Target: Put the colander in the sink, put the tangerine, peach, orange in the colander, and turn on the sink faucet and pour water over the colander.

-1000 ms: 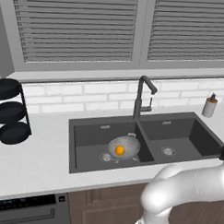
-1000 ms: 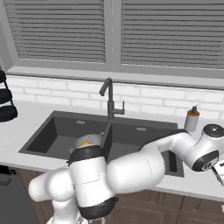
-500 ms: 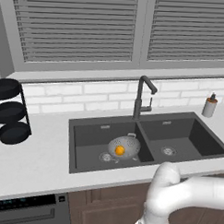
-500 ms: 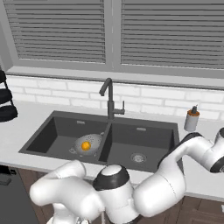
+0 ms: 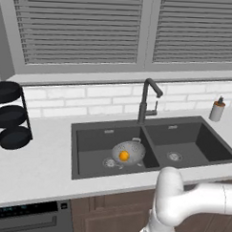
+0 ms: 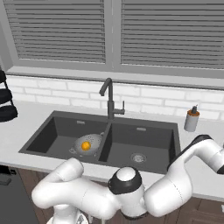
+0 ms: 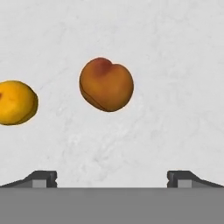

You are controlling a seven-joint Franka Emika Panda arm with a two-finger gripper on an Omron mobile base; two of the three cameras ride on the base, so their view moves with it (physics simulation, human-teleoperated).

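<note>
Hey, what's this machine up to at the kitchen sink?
It is loading fruit into a colander that sits in the left basin of the sink, with one orange fruit already inside. Its gripper, jaws wide open and empty, points at a peach on the pale counter, beside another orange-coloured fruit. The faucet shows no water.

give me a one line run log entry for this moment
colander: in left basin of sink, one orange fruit inside | gripper: open, above peach on counter | second orange fruit beside peach | faucet: no water visible
</note>
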